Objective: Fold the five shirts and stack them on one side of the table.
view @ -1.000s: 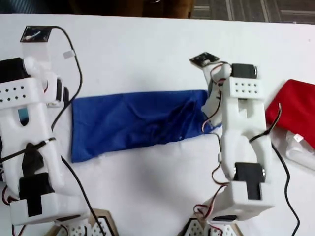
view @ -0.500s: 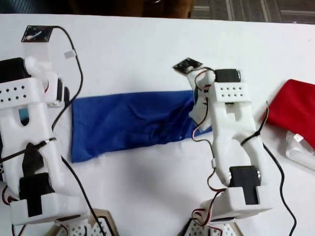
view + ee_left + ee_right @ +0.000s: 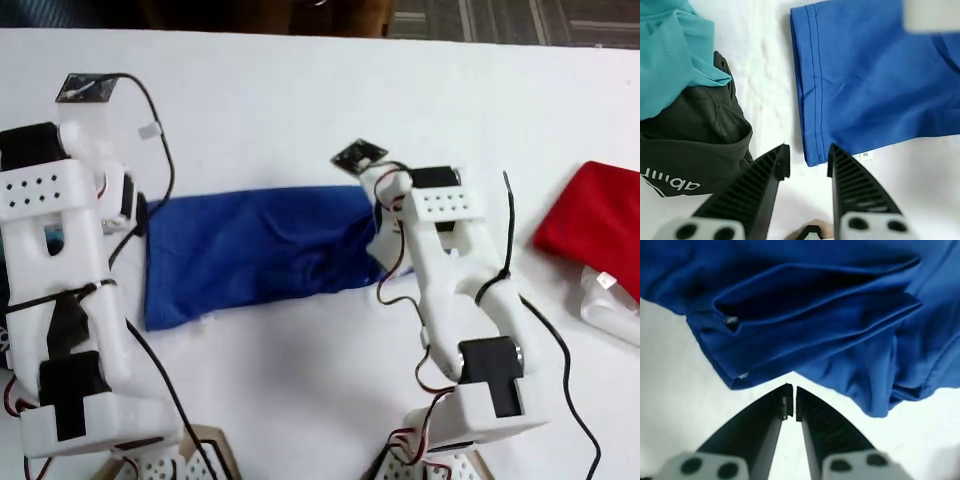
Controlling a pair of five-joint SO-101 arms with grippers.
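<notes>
A: Where's the blue shirt (image 3: 255, 250)?
B: Flat on the tabletop (image 3: 300, 100). Left claw (image 3: 808, 157) fingers apart, just off its hem corner. Right claw (image 3: 790, 400) fingers together at its bunched far end.
A: Others?
B: Red shirt (image 3: 595, 225) well beyond that end. Teal shirt (image 3: 665, 60) and black shirt (image 3: 695, 135) near the hem.

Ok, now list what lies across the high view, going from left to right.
left arm → blue shirt → right arm → red shirt
</notes>
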